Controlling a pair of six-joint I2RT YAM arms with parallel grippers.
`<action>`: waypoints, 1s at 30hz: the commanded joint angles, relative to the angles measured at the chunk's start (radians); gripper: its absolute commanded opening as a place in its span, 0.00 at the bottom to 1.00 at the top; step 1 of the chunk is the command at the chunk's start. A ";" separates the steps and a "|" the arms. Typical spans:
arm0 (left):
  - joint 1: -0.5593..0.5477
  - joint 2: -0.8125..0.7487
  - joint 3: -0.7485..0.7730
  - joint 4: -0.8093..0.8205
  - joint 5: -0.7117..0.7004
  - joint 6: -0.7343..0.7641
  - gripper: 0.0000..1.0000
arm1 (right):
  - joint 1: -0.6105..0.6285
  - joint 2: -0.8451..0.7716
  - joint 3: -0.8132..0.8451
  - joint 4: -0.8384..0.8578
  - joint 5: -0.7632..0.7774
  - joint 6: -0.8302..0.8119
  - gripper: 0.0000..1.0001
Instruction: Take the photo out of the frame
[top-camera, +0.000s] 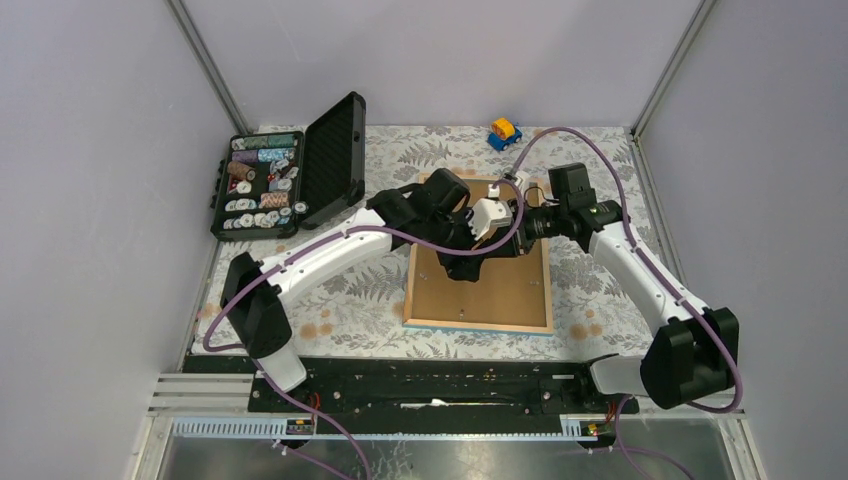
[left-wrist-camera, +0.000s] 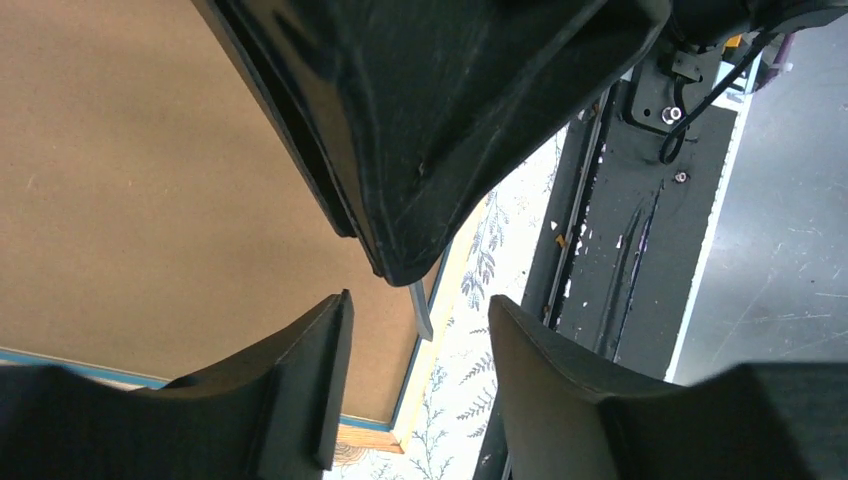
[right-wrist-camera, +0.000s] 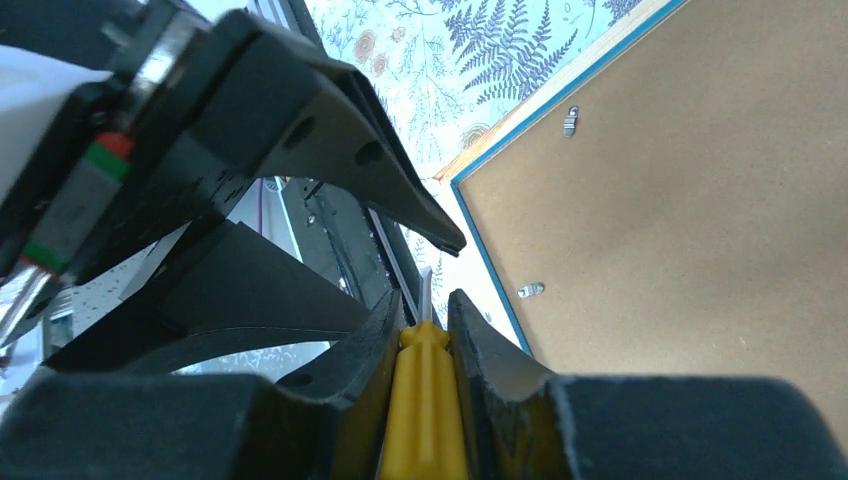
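Note:
The frame (top-camera: 478, 326) lies face down on the fern-patterned table, its brown backing board (top-camera: 490, 290) up; the turquoise border shows in the right wrist view (right-wrist-camera: 487, 262). The photo is hidden under the board. My left gripper (top-camera: 463, 263) hovers open and empty over the board's far part; in its wrist view (left-wrist-camera: 418, 300) the jaws stand wide apart above the frame's edge. My right gripper (top-camera: 474, 240) (right-wrist-camera: 425, 297) is shut on a yellow-handled screwdriver (right-wrist-camera: 420, 400), blade tip (left-wrist-camera: 421, 312) near the frame's edge. Small metal tabs (right-wrist-camera: 530, 290) sit on the board.
An open black case of poker chips (top-camera: 285, 175) stands at the far left. A small yellow and blue toy car (top-camera: 504, 132) sits at the back. A black rail (top-camera: 440, 385) runs along the table's near edge. The two arms crowd together over the frame.

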 joint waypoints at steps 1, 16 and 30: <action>0.002 -0.008 -0.012 0.081 0.002 -0.051 0.53 | 0.006 0.029 0.042 0.036 -0.069 0.040 0.00; 0.080 -0.090 -0.137 0.145 0.062 -0.092 0.00 | 0.000 0.060 0.071 0.051 -0.079 0.102 0.25; 0.429 -0.362 -0.431 -0.177 -0.135 0.364 0.00 | -0.109 0.034 0.065 0.000 0.142 -0.019 0.65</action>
